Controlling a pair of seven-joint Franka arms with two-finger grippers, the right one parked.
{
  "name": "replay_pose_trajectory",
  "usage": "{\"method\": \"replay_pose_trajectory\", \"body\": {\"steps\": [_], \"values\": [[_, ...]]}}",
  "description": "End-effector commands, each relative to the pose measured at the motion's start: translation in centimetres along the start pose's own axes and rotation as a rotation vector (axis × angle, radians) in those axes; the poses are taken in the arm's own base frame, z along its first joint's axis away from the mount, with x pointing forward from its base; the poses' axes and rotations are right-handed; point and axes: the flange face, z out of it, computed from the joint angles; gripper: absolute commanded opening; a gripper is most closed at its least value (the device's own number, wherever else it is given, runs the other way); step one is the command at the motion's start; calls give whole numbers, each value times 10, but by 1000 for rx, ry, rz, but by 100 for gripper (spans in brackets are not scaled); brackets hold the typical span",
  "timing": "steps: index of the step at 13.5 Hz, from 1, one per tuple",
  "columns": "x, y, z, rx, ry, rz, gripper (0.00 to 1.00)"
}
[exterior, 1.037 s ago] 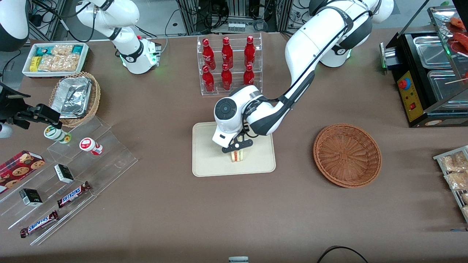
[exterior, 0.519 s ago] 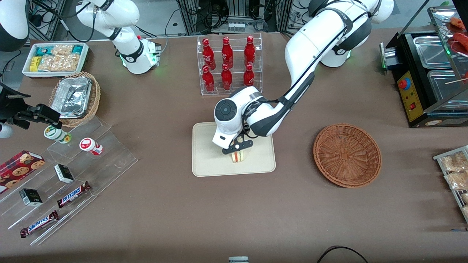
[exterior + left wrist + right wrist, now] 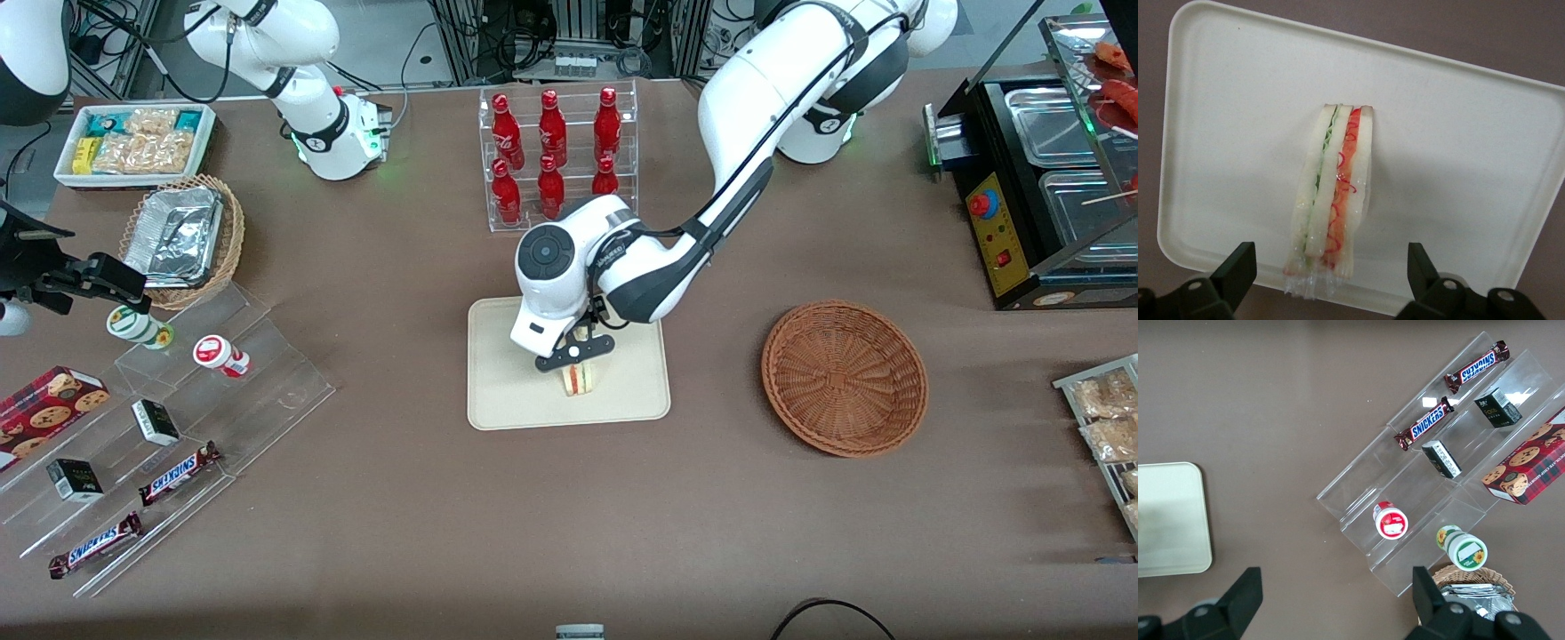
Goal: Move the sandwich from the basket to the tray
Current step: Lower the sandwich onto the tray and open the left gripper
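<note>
While layered triangular sandwich [image 3: 1330, 193] rests on smooth tray [image 3: 1458, 133] | tool [image 3: 576, 357] spread wide, holding nothing

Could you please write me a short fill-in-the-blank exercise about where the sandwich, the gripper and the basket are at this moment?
1. The sandwich now lies on the ____.
2. The gripper hovers above the sandwich with its fingers ____, not touching it.
3. The brown wicker basket toward the working arm's end of the table is ____.
4. The sandwich's filling shows red and ____ layers.

Missing words: tray; open; empty; green
</note>
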Motion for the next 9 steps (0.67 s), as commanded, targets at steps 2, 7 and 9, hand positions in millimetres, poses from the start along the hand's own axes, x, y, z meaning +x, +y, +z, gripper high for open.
{"method": "replay_pose_trajectory", "body": {"steps": [2,7,9], "values": [[-7,-12,-59,30,36,112,100],[17,-43,-102,28,62,134,100],[27,-58,-110,39,63,135,100]]}}
